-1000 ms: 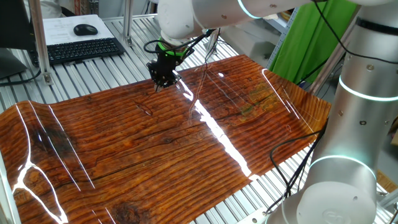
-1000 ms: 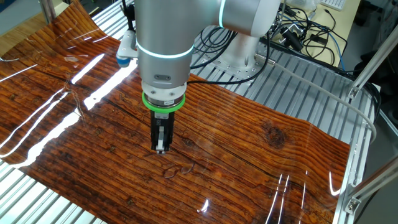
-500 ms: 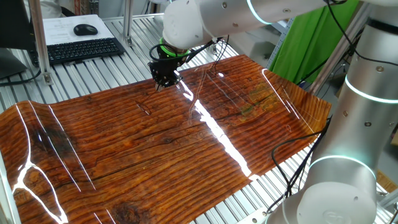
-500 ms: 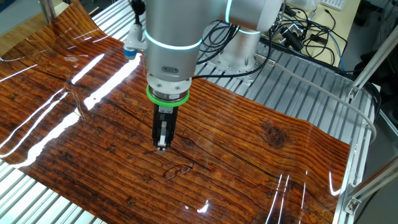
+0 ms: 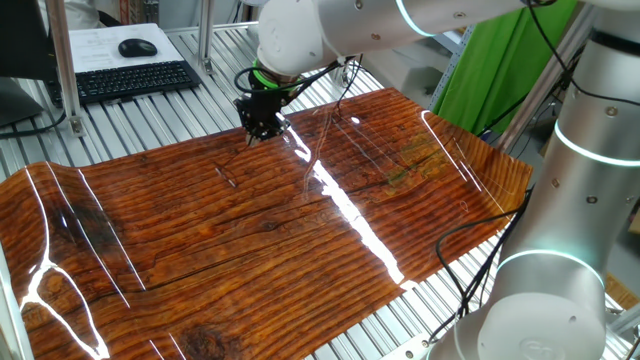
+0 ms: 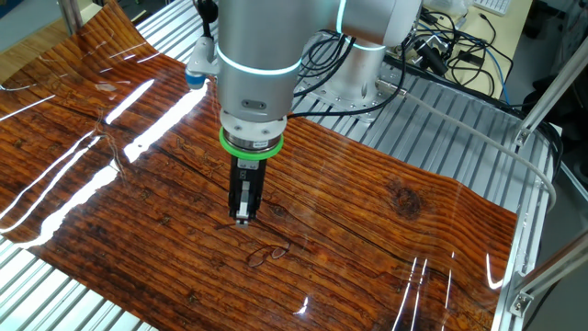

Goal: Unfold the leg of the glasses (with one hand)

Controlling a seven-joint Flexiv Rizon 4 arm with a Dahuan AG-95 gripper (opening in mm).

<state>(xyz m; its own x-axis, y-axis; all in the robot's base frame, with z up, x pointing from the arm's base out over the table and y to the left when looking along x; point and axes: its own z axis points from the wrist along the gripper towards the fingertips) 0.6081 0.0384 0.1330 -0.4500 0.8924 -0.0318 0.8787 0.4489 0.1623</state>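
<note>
So in one fixed view the hand (image 5: 262,128) hangs off the big white arm (image 5: 300,35), pointing straight down over the far part of the table (image 5: 250,260), close to the far edge where the slatted metal frame shows. It's all black with a green ring (image 5: 268,80) just above it. From here I honestly can't tell if the fingers are apart or together — they're too small and dark. The glasses (image 5: 231,178) are barely a faint thin scratch-like mark against the glossy wood-grain surface, nearer the camera than the hand and joined to it. A keyboard (image 5: 128,78) and mouse (image 5: 137,47) sit on a desk beyond the table's far left corner, and long white glare streaks run across the wood.

The other fixed view is way more useful. The hand (image 6: 243,217) points down, its fingers (image 6: 241,204) pressed close together on the glasses, so it looks closed but not empty, and whether the tip is touching the wood or hovering above it, I can't say which. The glasses (image 6: 265,255) are at the fingertips, toward the near edge, held by the hand. The leg is too fine to pick out from the frame here. A bundle of black cables (image 6: 441,46) lies past the far edge.
</note>
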